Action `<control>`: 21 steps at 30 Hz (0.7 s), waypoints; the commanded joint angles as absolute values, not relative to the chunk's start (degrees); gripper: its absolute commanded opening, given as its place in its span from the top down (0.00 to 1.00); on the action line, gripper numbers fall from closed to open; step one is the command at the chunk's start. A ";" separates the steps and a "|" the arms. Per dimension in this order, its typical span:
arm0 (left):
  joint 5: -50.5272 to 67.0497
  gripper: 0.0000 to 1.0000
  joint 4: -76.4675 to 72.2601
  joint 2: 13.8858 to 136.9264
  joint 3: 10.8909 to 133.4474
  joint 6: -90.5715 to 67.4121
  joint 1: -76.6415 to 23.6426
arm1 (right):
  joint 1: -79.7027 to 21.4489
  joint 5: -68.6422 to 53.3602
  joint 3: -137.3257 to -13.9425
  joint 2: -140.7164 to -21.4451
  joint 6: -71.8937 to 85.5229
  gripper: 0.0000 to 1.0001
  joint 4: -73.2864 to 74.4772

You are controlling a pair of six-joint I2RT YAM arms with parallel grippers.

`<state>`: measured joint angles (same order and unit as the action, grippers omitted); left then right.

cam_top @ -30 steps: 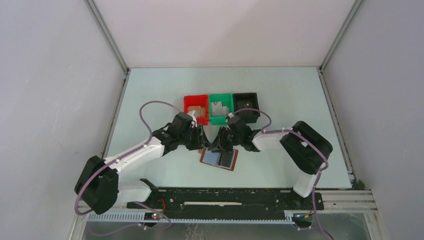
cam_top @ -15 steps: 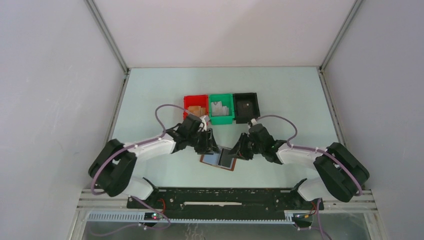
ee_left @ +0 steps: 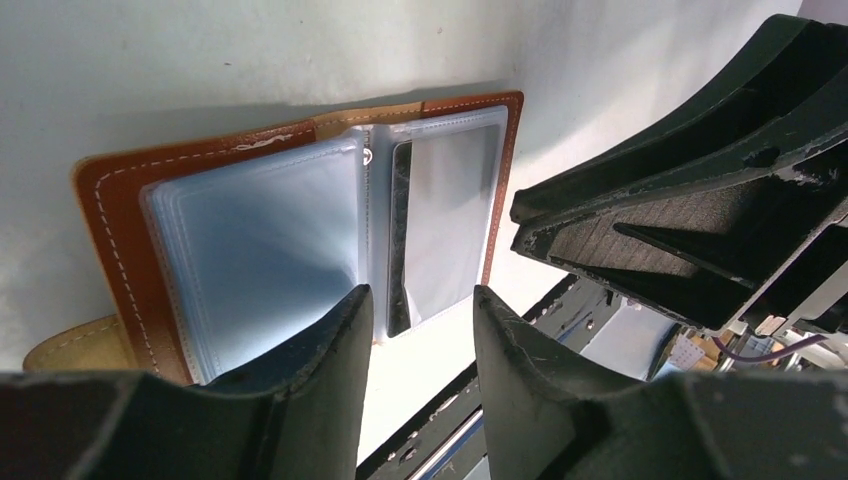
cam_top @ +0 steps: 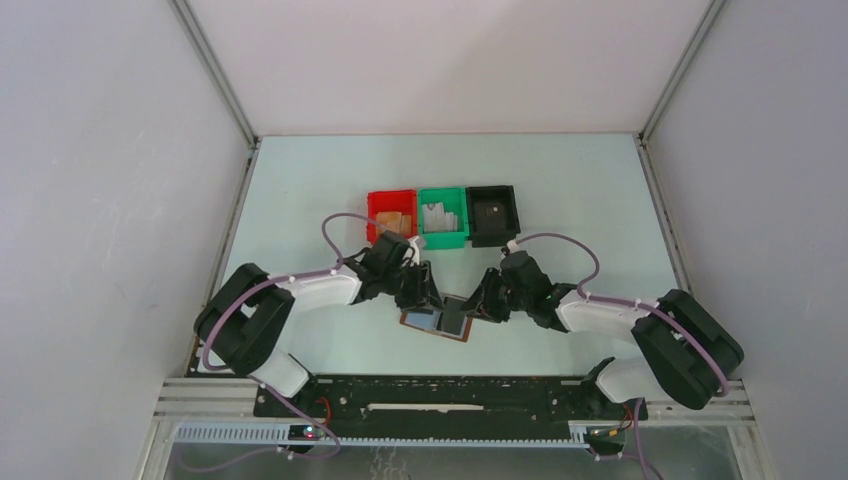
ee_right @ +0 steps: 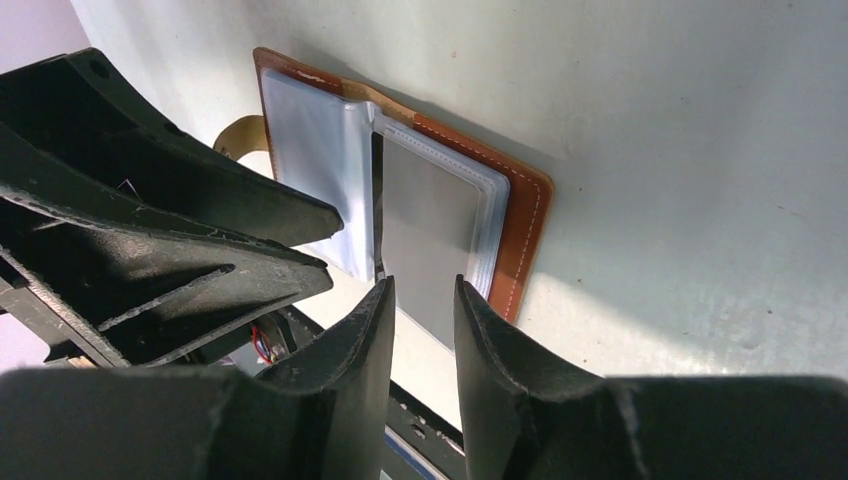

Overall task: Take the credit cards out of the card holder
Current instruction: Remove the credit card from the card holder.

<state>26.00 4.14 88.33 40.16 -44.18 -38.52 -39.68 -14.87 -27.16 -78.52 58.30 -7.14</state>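
Observation:
The card holder [cam_top: 436, 323] lies open on the table, brown leather with clear blue-grey sleeves. It also shows in the left wrist view [ee_left: 120, 210] and the right wrist view [ee_right: 525, 225]. A dark grey credit card [cam_top: 456, 319] sits in its right panel [ee_left: 445, 220]. My left gripper [cam_top: 424, 296] [ee_left: 420, 300] is open and empty, low over the holder's left panel. My right gripper [cam_top: 479, 306] [ee_right: 423, 290] is open with a narrow gap, low at the holder's right edge.
Red [cam_top: 375, 206], green [cam_top: 443, 241] and black [cam_top: 493, 237] square bins stand in a row just behind the grippers, the red one holding tan blocks. The black rail [cam_top: 450, 395] runs along the table's near edge. The two grippers are close together over the holder.
The right arm has swung out to the right and its gripper now comes at the holder from the right side. The left gripper has come in lower over the left panel.

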 commanded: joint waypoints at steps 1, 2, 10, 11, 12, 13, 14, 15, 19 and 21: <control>27.21 0.54 1.58 88.79 41.52 -45.09 -38.80 | -39.98 -13.78 -27.95 -78.13 59.11 0.64 -10.13; 27.21 0.55 1.46 89.04 41.63 -45.09 -38.78 | -39.85 -13.92 -27.95 -78.24 59.07 0.63 -10.57; 27.04 0.56 0.80 91.16 42.08 -45.10 -38.84 | -39.97 -14.47 -27.95 -83.35 60.24 0.64 -13.75; 27.01 0.57 0.79 91.15 42.14 -45.09 -38.77 | -40.11 -14.31 -27.95 -83.79 60.34 0.64 -13.86; 26.91 0.57 0.77 91.14 42.02 -45.10 -38.81 | -40.22 -14.05 -27.95 -84.07 60.42 0.64 -13.91; 26.78 0.56 0.72 91.23 41.87 -45.01 -38.84 | -40.33 -13.86 -27.95 -84.18 60.48 0.64 -13.88; 26.63 0.56 0.77 91.31 41.81 -45.00 -38.85 | -40.46 -13.76 -27.95 -84.20 60.50 0.64 -13.89; 26.55 0.56 0.79 91.65 41.69 -44.92 -38.84 | -40.51 -13.65 -27.95 -84.01 60.59 0.64 -13.78; 26.49 0.58 0.27 92.77 41.00 -45.08 -38.80 | -40.82 -11.77 -27.84 -82.00 60.56 0.65 -12.06; 26.45 0.61 0.26 93.07 40.65 -45.22 -38.83 | -40.95 -11.08 -27.29 -80.92 60.55 0.64 -11.87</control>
<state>26.26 1.23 91.81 40.18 -45.06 -38.52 -40.38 -14.17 -27.18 -83.15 60.36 -12.80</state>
